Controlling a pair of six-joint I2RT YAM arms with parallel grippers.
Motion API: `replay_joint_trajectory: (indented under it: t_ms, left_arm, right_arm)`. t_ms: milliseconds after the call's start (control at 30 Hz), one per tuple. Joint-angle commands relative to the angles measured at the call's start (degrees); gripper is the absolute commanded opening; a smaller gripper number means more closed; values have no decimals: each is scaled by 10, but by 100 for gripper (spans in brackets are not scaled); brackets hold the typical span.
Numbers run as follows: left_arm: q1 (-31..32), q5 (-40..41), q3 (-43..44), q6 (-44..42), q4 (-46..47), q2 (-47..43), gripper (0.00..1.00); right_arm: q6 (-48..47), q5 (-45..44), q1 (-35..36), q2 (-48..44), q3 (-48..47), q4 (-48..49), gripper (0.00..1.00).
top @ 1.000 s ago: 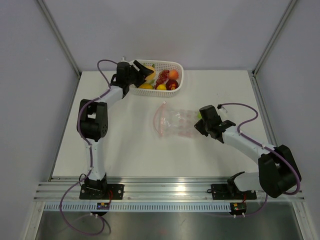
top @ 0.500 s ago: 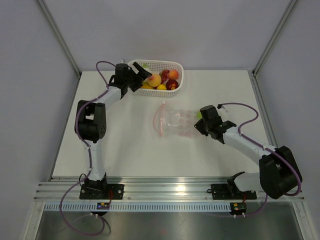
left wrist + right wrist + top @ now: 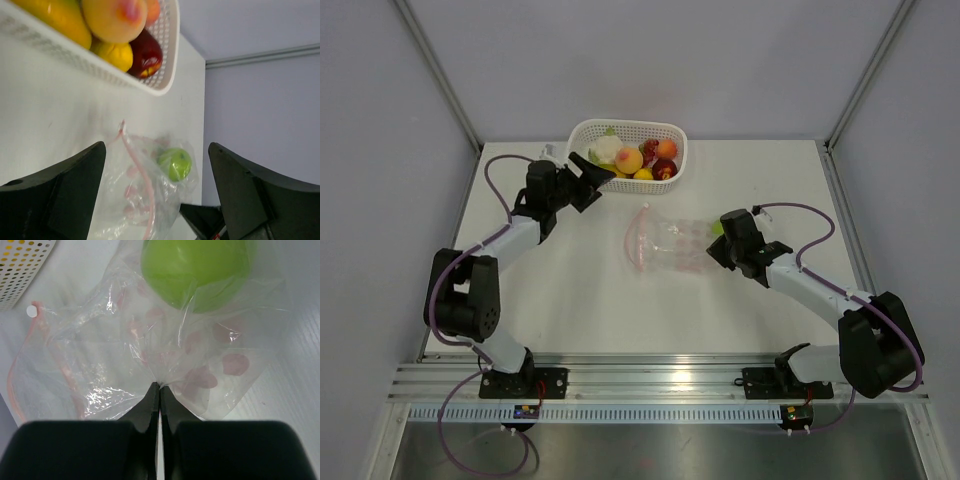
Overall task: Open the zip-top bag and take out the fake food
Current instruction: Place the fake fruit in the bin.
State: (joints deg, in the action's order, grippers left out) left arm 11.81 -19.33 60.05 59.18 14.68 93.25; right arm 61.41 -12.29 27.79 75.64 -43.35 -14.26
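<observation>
Left arm (image 3: 510, 235) draws back from the white perforated plastic basket (image 3: 678, 140), left fingers (image 3: 55, 195) spread wide, empty. Right arm (image 3: 810, 285) lies low, right fingers (image 3: 145, 410) clamped on the clear crinkly pink-zipped bag (image 3: 100, 355).

Left hand (image 3: 592, 170) wide open, arm drawing back, right hand (image 3: 718, 242) pinched closed, elbow bent

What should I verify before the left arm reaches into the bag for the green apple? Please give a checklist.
1. The left gripper open and empty: ok.
2. The right gripper shut on the zip-top bag at its closed end: ok.
3. The pink zip strip parted: ok.
4. The green apple out of the bag: not ok, it lies inside, near the right gripper.
5. The table free between left gripper and bag mouth: ok.
6. Room in the white basket: cannot tell.
</observation>
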Motion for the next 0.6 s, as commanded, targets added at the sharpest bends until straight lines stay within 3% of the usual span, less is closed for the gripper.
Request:
replay_joint_trajectory:
  t_ms: [0,167,367,567]
  left_arm:
    - [13,-41,-61,23,47,-47,86]
    - [37,-48,-194,40,133,-100,86]
    - [62,-62,-236,27,169,-90,82]
    - [77,-91,-267,29,239,-40,62]
  right_arm:
    - [-20,16,-1,-5,-1,30,6]
    - [-29,27,-1,-1,0,40,6]
    - [-43,32,-1,-4,-1,46,6]
    - [-45,34,-2,-6,-1,47,6]
